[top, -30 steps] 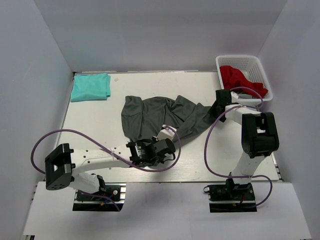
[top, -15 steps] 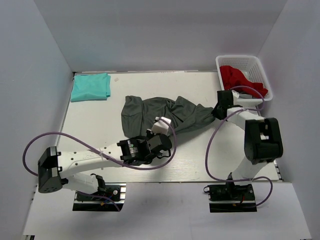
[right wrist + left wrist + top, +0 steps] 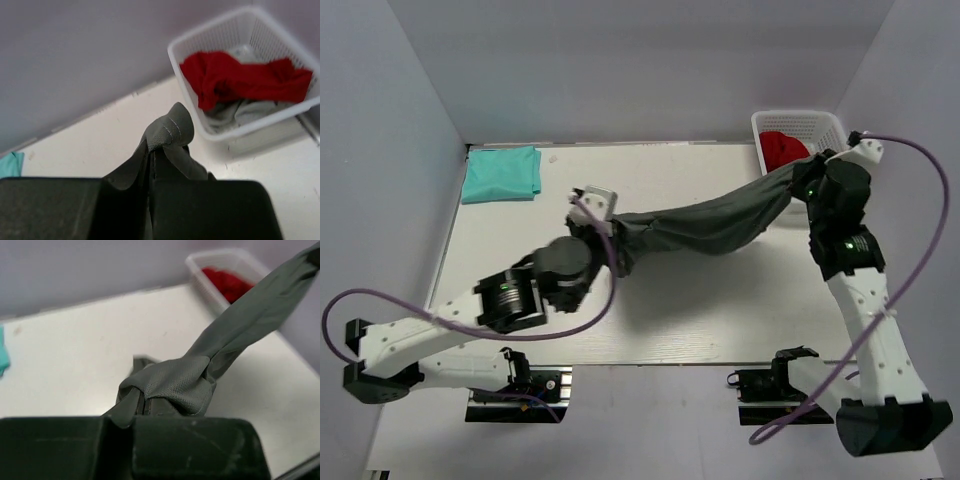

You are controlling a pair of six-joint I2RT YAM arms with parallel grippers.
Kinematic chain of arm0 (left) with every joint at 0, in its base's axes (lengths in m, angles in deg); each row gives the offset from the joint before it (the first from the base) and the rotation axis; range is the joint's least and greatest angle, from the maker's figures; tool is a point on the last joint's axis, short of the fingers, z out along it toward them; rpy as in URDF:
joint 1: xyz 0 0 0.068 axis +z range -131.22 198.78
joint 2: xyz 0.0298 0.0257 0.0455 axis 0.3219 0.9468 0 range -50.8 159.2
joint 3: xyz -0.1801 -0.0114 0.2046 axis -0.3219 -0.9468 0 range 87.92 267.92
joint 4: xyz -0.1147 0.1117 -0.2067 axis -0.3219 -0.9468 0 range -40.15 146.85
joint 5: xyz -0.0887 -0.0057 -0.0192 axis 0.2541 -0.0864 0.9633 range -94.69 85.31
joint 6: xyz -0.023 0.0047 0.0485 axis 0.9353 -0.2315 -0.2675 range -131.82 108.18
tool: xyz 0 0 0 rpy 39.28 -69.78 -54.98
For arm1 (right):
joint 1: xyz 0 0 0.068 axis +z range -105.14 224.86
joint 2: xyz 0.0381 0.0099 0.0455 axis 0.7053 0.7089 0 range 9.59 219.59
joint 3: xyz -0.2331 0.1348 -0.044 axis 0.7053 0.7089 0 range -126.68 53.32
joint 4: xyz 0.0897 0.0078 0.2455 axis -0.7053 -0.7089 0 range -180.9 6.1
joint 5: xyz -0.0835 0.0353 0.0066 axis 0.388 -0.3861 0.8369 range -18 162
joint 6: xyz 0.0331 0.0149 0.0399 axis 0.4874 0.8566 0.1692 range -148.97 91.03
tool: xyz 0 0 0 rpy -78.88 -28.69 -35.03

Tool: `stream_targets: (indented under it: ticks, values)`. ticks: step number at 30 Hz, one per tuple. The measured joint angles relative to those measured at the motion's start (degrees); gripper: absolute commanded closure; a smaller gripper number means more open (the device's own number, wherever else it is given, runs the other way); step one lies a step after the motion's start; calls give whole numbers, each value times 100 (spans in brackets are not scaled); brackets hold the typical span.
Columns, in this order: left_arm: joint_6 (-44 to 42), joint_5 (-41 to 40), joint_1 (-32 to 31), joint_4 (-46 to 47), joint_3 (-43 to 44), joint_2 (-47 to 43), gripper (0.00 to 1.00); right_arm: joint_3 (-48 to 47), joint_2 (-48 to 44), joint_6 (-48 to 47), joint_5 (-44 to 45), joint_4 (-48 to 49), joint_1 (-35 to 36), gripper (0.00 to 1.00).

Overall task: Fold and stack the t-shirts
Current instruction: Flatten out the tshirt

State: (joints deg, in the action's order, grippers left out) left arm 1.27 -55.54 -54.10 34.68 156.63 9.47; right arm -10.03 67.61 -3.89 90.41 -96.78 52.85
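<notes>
Overhead, I see the grey shirt stretched into a long band over the table. It runs from my left gripper near the middle to my right gripper, which is raised at the far right just beside the basket. The teal shirt lies folded flat in the far left corner, well apart from the grey one.

On the left wrist camera, my fingers are clamped together on a bunched knot of the grey cloth. The band climbs away to the right, toward the basket and the red garment.

On the right wrist camera, the fingers pinch a folded edge of the same shirt. Beyond them the basket holds the red garment over some pale cloth.
</notes>
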Motion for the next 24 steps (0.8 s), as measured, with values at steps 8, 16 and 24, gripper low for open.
stream_targets:
  ticks: [8,16,24]
  values:
    - [-1080,1781,0,275,876,-1178,100,-1434,-804,-378,428,-671,2,100]
    - [-1355,3650,2,-319,2124,-1202,100,-2627,-1381,-636,442,-1311,0,100]
    - [-1416,4579,2,-1045,3467,-857,100,-3477,-1648,-710,269,-1757,2,100]
